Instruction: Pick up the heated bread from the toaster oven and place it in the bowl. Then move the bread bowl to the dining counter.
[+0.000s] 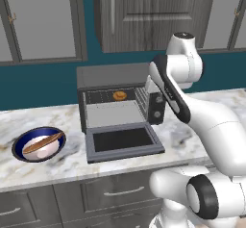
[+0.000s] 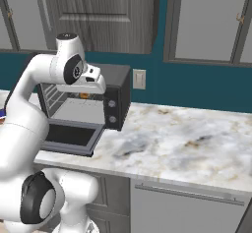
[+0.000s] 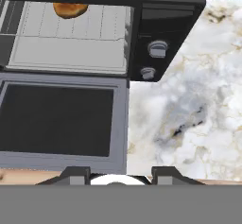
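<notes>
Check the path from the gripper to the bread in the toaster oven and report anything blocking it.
Nothing visible blocks it. The toaster oven has its door dropped flat, and the heated bread sits at the back of the rack, exposed. The gripper is open, above and in front of the door. In the bowl lies a brown stick.

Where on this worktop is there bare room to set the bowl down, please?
The widest bare marble runs right of the toaster oven, out past the wall outlet. A narrower strip lies between the bowl, which holds a brown stick, and the dropped oven door. In front of the oven it is crowded: the door takes most of the counter's depth.
</notes>
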